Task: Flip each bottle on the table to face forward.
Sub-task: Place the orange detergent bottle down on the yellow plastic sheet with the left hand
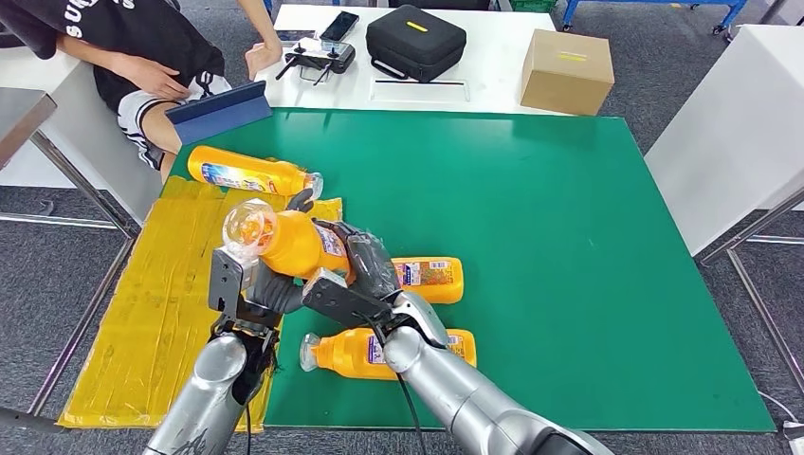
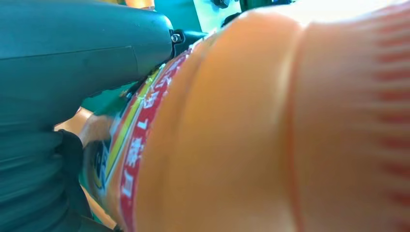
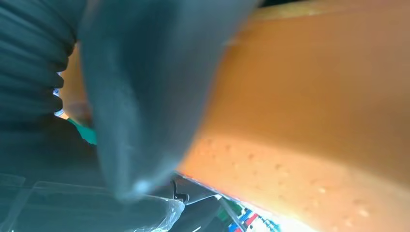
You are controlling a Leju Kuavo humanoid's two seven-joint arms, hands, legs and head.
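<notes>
An orange bottle [image 1: 289, 243] with a clear cap is lifted above the left part of the green mat [image 1: 569, 246], cap end pointing left. My left hand [image 1: 264, 290] cradles it from below near the neck. My right hand [image 1: 365, 267] wraps its labelled body. Close up, the bottle [image 2: 251, 135] lies against my left thumb [image 2: 72, 53], and its orange side [image 3: 314, 96] sits beside my right thumb [image 3: 145, 96]. Three more orange bottles lie on their sides: one [image 1: 251, 172] at the back left, one [image 1: 431, 279] just behind my right hand, one [image 1: 379, 353] near the front edge.
A yellow sheet [image 1: 161, 284] covers the table's left side. A person sits at the back left beside a blue folder [image 1: 218, 110]. Behind the mat a white table carries a black case [image 1: 414, 41], a cardboard box [image 1: 566, 71] and a controller [image 1: 318, 59].
</notes>
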